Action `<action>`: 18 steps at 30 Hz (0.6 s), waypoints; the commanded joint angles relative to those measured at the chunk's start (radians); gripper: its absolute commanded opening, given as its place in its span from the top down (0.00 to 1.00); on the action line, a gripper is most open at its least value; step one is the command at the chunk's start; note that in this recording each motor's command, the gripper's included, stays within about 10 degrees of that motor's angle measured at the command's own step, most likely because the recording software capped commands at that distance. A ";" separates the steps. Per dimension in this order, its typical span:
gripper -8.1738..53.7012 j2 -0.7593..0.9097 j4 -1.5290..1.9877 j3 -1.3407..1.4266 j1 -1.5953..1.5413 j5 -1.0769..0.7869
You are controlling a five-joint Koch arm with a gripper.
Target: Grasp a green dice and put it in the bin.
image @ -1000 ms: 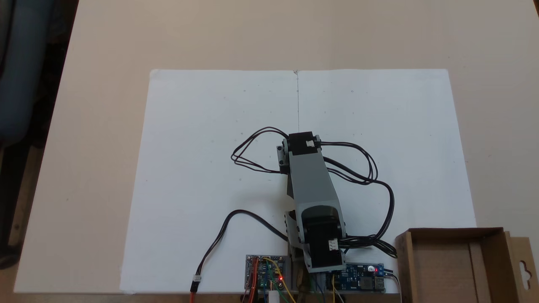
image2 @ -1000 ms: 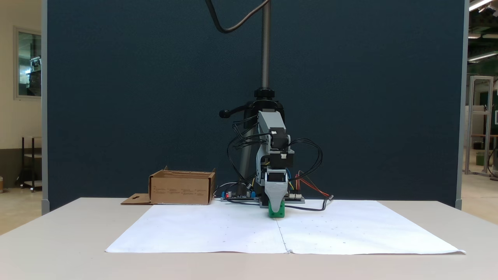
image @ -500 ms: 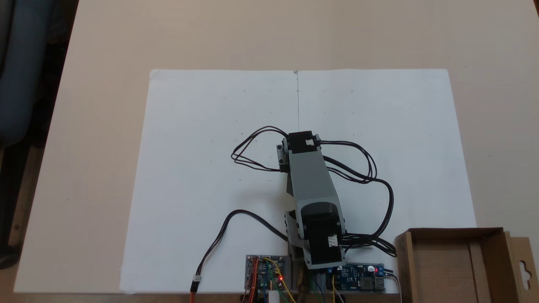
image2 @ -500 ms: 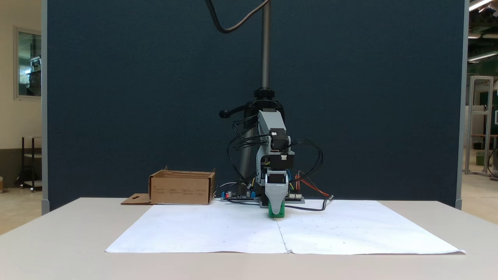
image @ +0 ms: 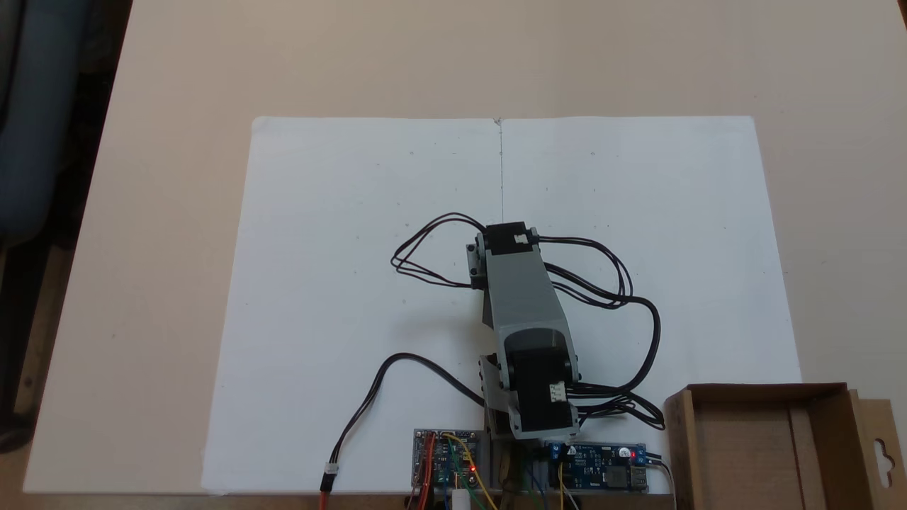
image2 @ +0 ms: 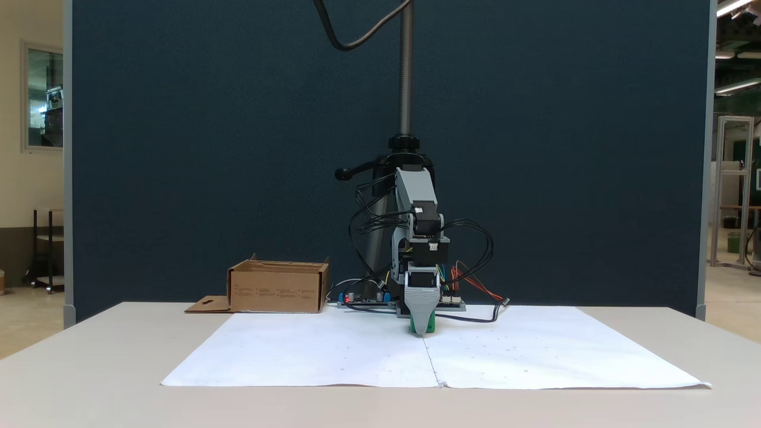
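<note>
In a fixed view the green dice (image2: 432, 325) rests on the white paper near its centre crease. Only thin green strips show either side of the grey jaw in front of it. My gripper (image2: 423, 330) points straight down over the dice with its tip almost at the paper. Its two jaws line up one behind the other, so I cannot tell whether they are open or shut. In a fixed view from above, the arm (image: 523, 304) hides the dice and the jaws. The bin (image: 765, 389) is a brown cardboard box beside the arm's base, also visible from the front as the bin (image2: 276, 291).
Two circuit boards (image: 446, 462) (image: 602, 473) lie at the arm's base, with black cables (image: 641, 333) looping out over the white paper (image: 340, 212). A camera stand pole (image2: 406, 71) rises behind the arm, before a dark blue partition.
The arm has sunk a little. The gripper has come down over the dice, and the front jaw now covers more of the green.
</note>
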 commanded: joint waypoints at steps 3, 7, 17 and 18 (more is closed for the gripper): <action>0.24 0.008 -0.049 0.008 -0.003 0.052; 0.24 0.006 -0.052 0.012 -0.002 0.052; 0.24 0.006 -0.052 0.031 0.032 0.051; 0.24 0.006 -0.052 0.032 0.032 0.051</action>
